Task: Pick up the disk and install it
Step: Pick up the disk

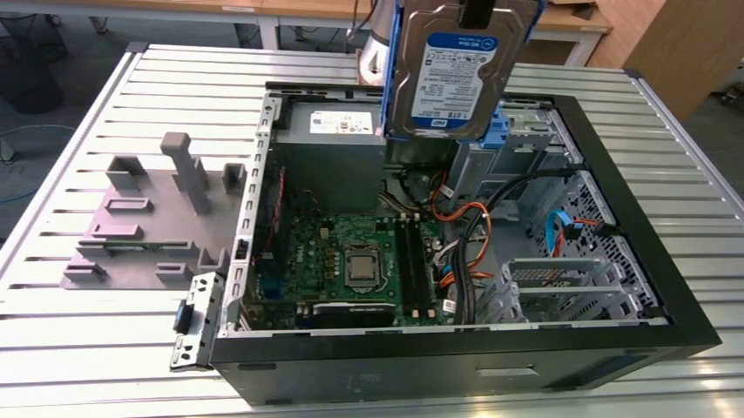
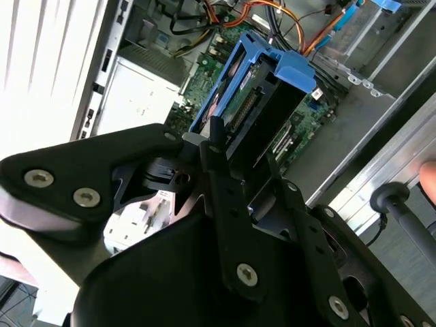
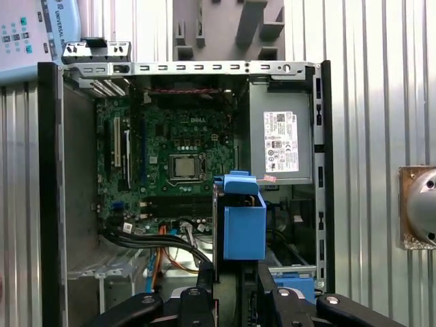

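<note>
**Drive held on edge above the open case**

The end effector is clamped on the disk. The disk hangs upright above the open computer case, over the end where the power supply sits. To carry it well, I judge, the grip should be firm and square and the drive held plumb. Its lower edge should stay clear of the orange and black cables and the motherboard. The disk is a flat silver-grey hard drive with a white-and-blue label. A blue plastic bracket frames it.
</note>
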Controlling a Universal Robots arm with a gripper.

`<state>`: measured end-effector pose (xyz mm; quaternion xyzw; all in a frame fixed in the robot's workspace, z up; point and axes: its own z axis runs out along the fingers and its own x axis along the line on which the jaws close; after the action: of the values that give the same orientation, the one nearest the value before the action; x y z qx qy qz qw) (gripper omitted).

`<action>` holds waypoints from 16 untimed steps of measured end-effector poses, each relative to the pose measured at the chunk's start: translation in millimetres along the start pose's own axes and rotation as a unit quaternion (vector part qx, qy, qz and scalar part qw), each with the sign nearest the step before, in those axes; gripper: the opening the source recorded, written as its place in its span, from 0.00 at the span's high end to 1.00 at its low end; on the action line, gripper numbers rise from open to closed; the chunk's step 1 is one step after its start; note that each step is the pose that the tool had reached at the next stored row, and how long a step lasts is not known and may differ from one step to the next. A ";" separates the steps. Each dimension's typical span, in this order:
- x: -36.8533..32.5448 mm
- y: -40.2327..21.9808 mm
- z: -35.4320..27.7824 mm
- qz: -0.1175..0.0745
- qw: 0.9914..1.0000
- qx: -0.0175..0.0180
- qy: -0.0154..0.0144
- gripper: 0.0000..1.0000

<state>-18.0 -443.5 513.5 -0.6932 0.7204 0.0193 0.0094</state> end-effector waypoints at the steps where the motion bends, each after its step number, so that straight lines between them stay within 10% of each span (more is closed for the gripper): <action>1: 3.1 -0.1 0.2 0.000 1.000 0.000 0.000 0.65; 16: 43.1 -1.3 1.5 0.000 1.000 0.000 0.000 0.65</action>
<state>-18.4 -486.5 510.3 -0.6932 0.7205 0.0190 0.0091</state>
